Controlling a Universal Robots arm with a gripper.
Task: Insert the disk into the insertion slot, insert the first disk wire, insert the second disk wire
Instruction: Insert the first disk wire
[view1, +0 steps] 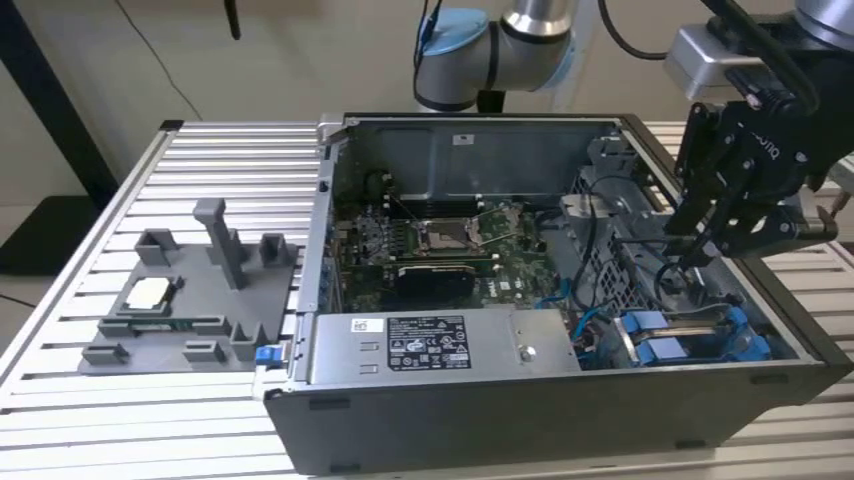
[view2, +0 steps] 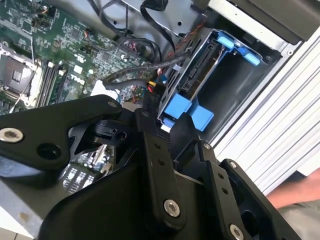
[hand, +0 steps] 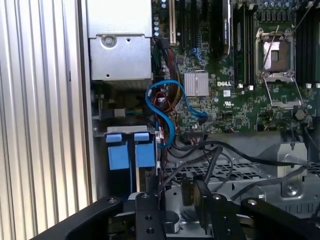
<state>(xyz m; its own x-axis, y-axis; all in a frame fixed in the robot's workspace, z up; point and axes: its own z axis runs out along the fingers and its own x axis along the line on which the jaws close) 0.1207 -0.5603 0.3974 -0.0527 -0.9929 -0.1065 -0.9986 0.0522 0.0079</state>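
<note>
- At the exterior view's left, a grey fixture plate (view1: 187, 300) is laid on the ribbed metal worktop (view1: 80, 420). A small pale chip (view1: 147, 292) is seated on the plate.
- In the middle of that view, the open computer case (view1: 534, 420) is set on the worktop. The green motherboard (view1: 441, 240) is seen inside it, and the grey labelled power-supply box (view1: 427, 345) is placed below the board in the frame.
- At the lower right of the exterior view, the disk (view1: 661, 348) is seated in the insertion slot, with its blue carrier tabs turned upward. In the second wrist view, the disk (view2: 181, 106) is enclosed by the slot's dark grey walls (view2: 240, 100). In the first wrist view, the blue tabs (hand: 120, 150) are seen just beside a bundle of black cables (hand: 215, 150).
- At the upper right of the exterior view, the black hand (view1: 691, 250) is held over the right side of the case, above the disk and apart from it. The hand is partly open, and nothing is gripped.
</note>
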